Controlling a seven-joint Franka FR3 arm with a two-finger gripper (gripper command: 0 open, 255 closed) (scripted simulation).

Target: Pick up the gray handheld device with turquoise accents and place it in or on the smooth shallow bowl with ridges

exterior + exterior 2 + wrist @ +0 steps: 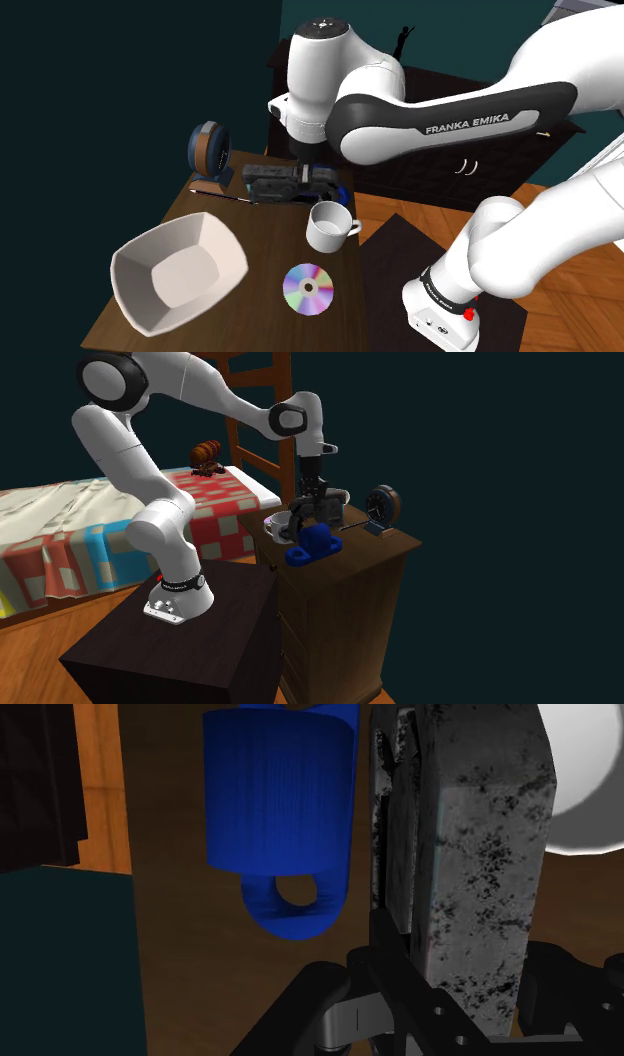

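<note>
The end effector (303, 176) reaches down at the far edge of the tabletop (255, 235), its fingers clamped on the mottled gray handheld device (268, 183). I cannot tell whether the device is clear of the wood. Just beside it sits a blue piece with a ring (280, 794), and a white mug (326, 228) stands near. The white shallow bowl (205, 250) rests well apart at the tabletop's near corner, with a shiny disc (308, 288) between bowl and mug.
</note>
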